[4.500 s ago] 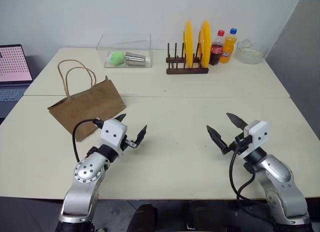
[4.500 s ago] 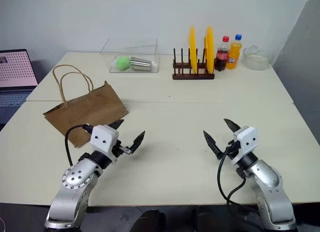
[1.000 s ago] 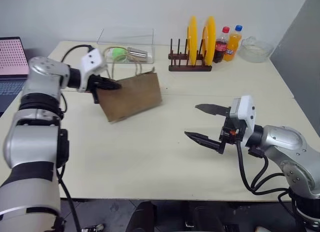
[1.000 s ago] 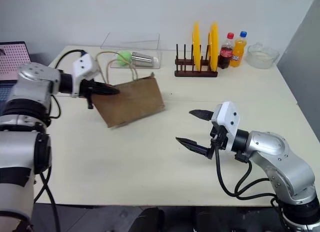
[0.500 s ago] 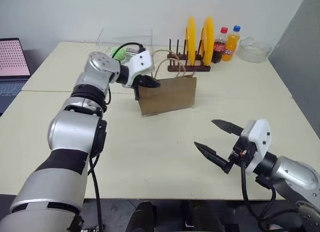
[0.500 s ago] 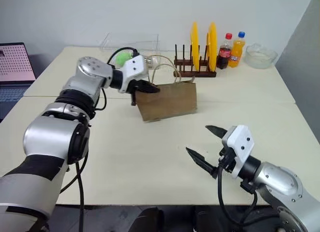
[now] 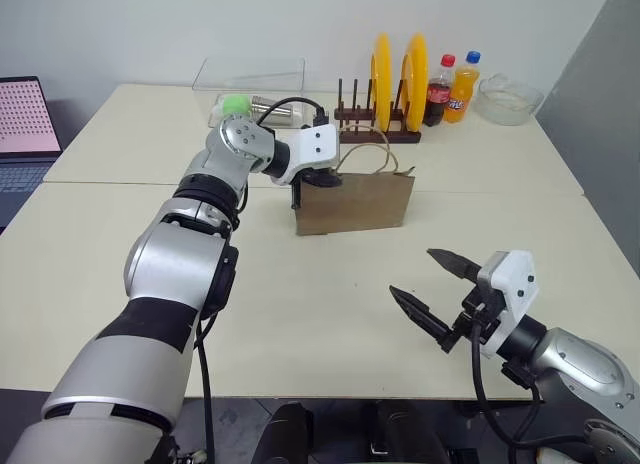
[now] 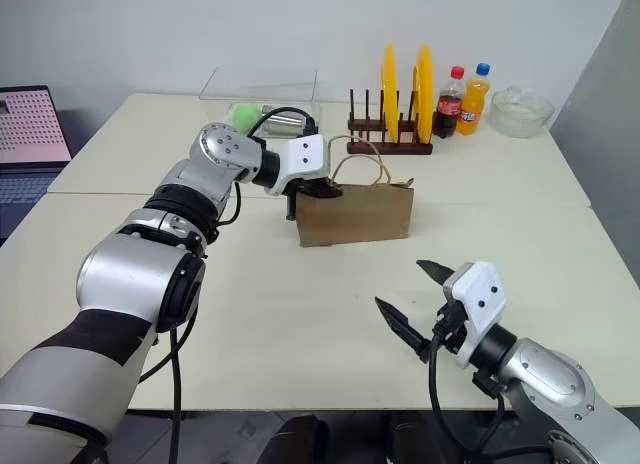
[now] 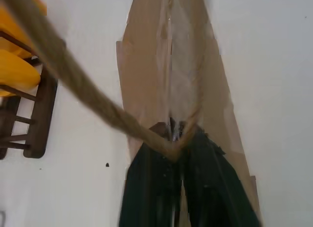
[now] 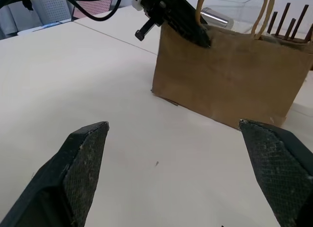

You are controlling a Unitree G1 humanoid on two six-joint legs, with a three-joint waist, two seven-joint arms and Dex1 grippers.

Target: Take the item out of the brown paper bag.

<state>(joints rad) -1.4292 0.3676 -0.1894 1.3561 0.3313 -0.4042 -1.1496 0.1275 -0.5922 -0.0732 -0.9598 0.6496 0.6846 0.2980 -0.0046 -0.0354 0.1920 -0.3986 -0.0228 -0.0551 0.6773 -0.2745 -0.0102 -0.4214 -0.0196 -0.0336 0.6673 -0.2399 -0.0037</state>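
The brown paper bag (image 7: 360,204) stands upright in the middle of the table, its two loop handles raised. My left gripper (image 7: 322,178) is at the bag's top left corner, its fingers close together on the rim; the left wrist view shows the rim (image 9: 181,65) running between them. The item is hidden inside the bag. My right gripper (image 7: 412,272) hovers open near the table's front right, well short of the bag (image 10: 230,85), with nothing between its fingers.
Behind the bag stands a wooden dish rack (image 7: 375,134) with two yellow plates. To the rack's right are a cola bottle (image 7: 436,79), an orange soda bottle (image 7: 461,76) and a glass bowl (image 7: 505,99). A clear box (image 7: 250,84) sits back left, a laptop (image 7: 25,114) far left.
My left gripper has carried the bag to the right, and the bag now stands upright at the table's middle. My right gripper has drawn back toward the front edge.
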